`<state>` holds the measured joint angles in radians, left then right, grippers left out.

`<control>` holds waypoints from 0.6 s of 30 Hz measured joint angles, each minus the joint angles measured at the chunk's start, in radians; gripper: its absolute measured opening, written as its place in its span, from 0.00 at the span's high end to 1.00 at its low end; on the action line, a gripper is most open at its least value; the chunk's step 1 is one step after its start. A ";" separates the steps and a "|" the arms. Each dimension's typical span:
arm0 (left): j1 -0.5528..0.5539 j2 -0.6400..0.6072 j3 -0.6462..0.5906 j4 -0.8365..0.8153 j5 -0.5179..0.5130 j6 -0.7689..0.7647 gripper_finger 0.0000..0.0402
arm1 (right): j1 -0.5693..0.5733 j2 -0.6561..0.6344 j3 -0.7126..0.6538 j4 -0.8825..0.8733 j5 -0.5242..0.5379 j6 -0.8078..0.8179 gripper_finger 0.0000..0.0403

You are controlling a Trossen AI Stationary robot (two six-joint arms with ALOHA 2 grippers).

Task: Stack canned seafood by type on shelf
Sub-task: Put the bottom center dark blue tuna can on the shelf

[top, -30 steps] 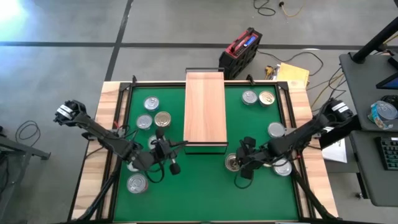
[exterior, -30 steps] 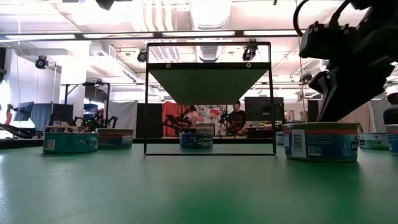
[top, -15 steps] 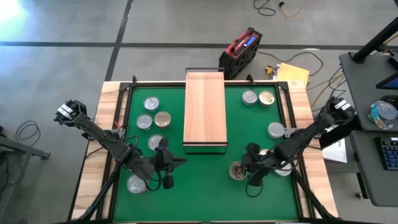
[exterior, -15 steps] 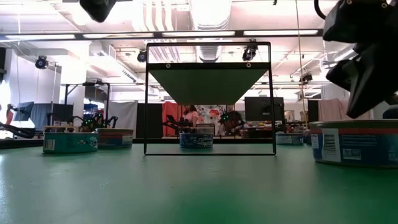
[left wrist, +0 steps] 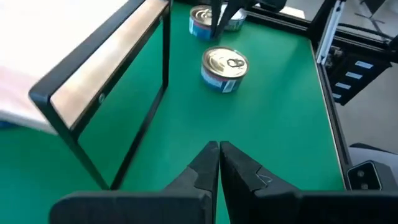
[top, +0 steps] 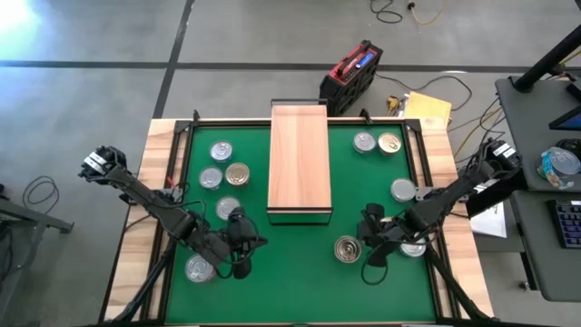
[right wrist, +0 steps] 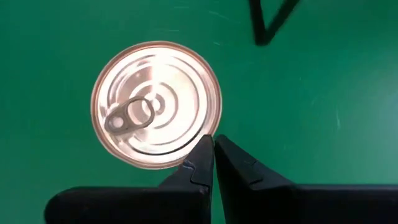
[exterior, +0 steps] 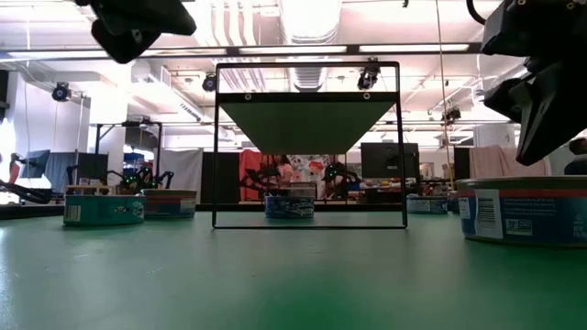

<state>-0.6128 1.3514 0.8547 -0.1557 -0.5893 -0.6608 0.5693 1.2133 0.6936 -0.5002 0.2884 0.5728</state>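
The light-wood shelf (top: 300, 162) stands mid-table on the green mat, its dark frame (exterior: 310, 147) showing in the low view. Round tins of canned seafood lie on the mat: several left of the shelf (top: 221, 151), two at the far right (top: 364, 142), more near right. One tin with a pull-tab lid (top: 347, 249) (right wrist: 155, 104) sits near the shelf's near end. My right gripper (right wrist: 213, 142) (top: 365, 243) is shut and points down at that tin's rim. My left gripper (left wrist: 219, 146) (top: 254, 241) is shut, above the mat left of the shelf's near end, pointing toward the tin (left wrist: 225, 62). My right gripper's shut fingertips (right wrist: 205, 149) stand over the rim of the pull-tab tin (right wrist: 208, 134), coming from above and slanting down. I cannot tell whether they touch it. The tin sits flat on the mat.
A tin (top: 200, 268) lies by my left arm near the mat's left edge, another (top: 413, 245) under my right arm. The wooden border (top: 162, 182) rims the mat. A red case (top: 349, 73) stands on the floor beyond the far edge. Bare mat lies toward the near edge.
The pull-tab tin has slid a little toward the table's near edge with my right gripper at it, then stopped; the gripper has drawn toward the right edge and risen slightly. My left gripper has rolled, tipped downward and sunk, coming into the low view's top.
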 joint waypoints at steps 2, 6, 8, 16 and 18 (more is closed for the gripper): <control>0.000 0.000 0.000 -0.013 0.004 -0.029 1.00 | 0.000 0.000 0.001 0.004 0.000 -0.055 0.98; 0.000 0.000 0.010 -0.070 0.005 -0.048 1.00 | 0.000 0.000 0.001 0.011 0.001 -0.128 0.98; 0.000 0.000 0.023 -0.118 -0.002 -0.068 1.00 | 0.000 0.000 0.001 0.011 0.008 -0.120 0.98; 0.002 -0.001 0.082 -0.276 -0.058 0.000 1.00 | 0.000 0.000 0.002 0.034 0.080 -0.101 0.98; 0.002 -0.001 0.080 -0.239 -0.061 0.068 1.00 | 0.000 0.000 0.002 0.054 0.127 -0.054 0.97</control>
<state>-0.6106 1.3502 0.9345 -0.3943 -0.6500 -0.5925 0.5688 1.2133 0.6958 -0.4462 0.4154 0.5187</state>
